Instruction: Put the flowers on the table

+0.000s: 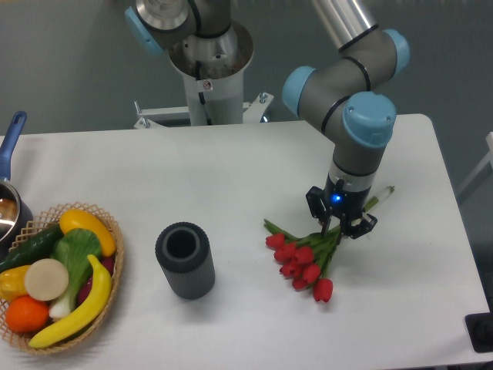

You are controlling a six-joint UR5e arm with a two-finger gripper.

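**Flowers down or nearly down — release clean, lift straight up**

Fixed camera, the only view:

- Gripper [340,229] sits right of centre in the frame, pointing down, jaws pinching the stems of the flowers [303,260] where the stems meet the leaves.
- Red heads fan toward the lower left of the gripper; pale stem ends stick out to the upper right, past the wrist. The bunch looks to lie flat on the table [231,169], but I can't tell if the stems under the jaws carry any weight yet.
- Black ribbed cylinder [185,260] stands well apart, left of centre. Wicker basket [58,277] of fruit and veg sits at the lower left edge, pan [11,181] at the far left. None of them is near the drop spot.

My read on doing this step well:

- Confirm contact before letting go; if there is a gap, ease down a touch more so the heads don't bounce.
- Spread the jaws fully, no sideways motion.
- Retreat vertically. Leaves or string may snag a finger and drag the bunch; go slow at first.
- Right table edge isn't far, so no push in that direction.
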